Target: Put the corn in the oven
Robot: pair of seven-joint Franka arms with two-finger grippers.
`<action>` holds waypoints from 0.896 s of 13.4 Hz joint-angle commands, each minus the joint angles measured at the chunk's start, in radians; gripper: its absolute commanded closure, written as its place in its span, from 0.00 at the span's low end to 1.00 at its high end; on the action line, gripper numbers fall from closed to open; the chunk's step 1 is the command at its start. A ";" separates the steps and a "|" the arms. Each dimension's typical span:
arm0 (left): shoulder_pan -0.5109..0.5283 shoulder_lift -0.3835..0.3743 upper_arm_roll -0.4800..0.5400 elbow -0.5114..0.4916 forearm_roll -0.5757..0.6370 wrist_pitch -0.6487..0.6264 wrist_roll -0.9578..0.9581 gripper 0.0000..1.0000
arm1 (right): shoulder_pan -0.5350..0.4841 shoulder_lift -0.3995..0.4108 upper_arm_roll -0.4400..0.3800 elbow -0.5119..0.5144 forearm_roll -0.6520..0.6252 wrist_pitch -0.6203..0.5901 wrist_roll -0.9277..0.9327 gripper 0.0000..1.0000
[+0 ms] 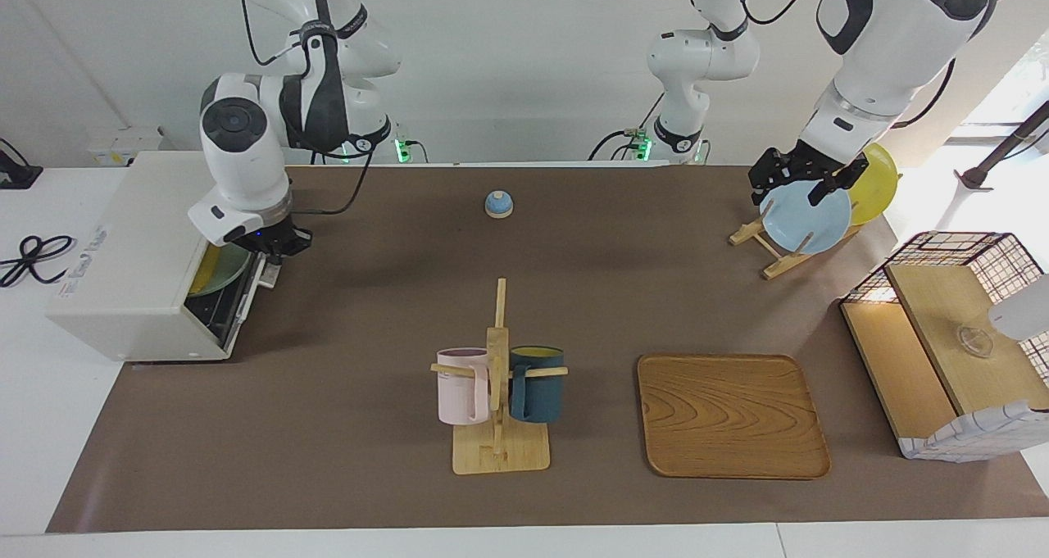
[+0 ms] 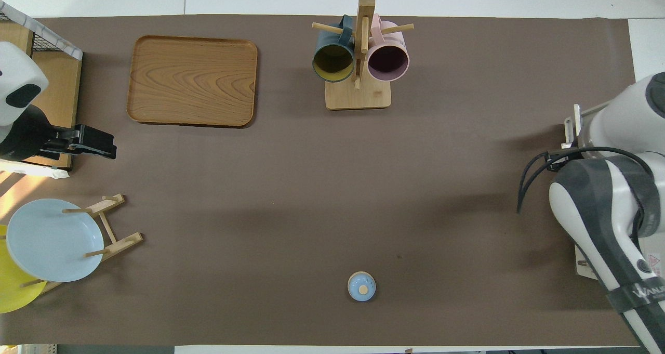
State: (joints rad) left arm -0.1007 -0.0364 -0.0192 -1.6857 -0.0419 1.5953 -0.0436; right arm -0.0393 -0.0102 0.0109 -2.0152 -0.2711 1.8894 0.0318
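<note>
right arm [image 1: 246,144] bent over oven [image 1: 139,255] door, seemingly pressing

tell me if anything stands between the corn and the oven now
Nothing does: the corn already lies on a green plate inside the oven. Only a sliver of it shows past the door, which is swung nearly shut. The right pincer, shut, is at the door's top edge.
</note>
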 commanded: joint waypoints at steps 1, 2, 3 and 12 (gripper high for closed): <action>0.007 -0.011 -0.007 -0.014 0.020 0.008 0.007 0.00 | -0.051 -0.019 -0.003 0.000 -0.028 -0.012 -0.082 1.00; 0.007 -0.011 -0.007 -0.014 0.020 0.008 0.007 0.00 | -0.060 -0.030 -0.003 0.000 -0.017 -0.015 -0.099 1.00; 0.007 -0.011 -0.007 -0.014 0.020 0.008 0.007 0.00 | -0.062 -0.039 -0.003 0.000 -0.007 -0.019 -0.115 1.00; 0.007 -0.011 -0.007 -0.014 0.020 0.008 0.007 0.00 | -0.034 -0.018 0.009 0.261 0.198 -0.265 -0.148 0.87</action>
State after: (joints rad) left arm -0.1007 -0.0364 -0.0192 -1.6857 -0.0418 1.5953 -0.0436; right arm -0.0811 -0.0710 0.0121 -1.8488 -0.1595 1.6806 -0.0957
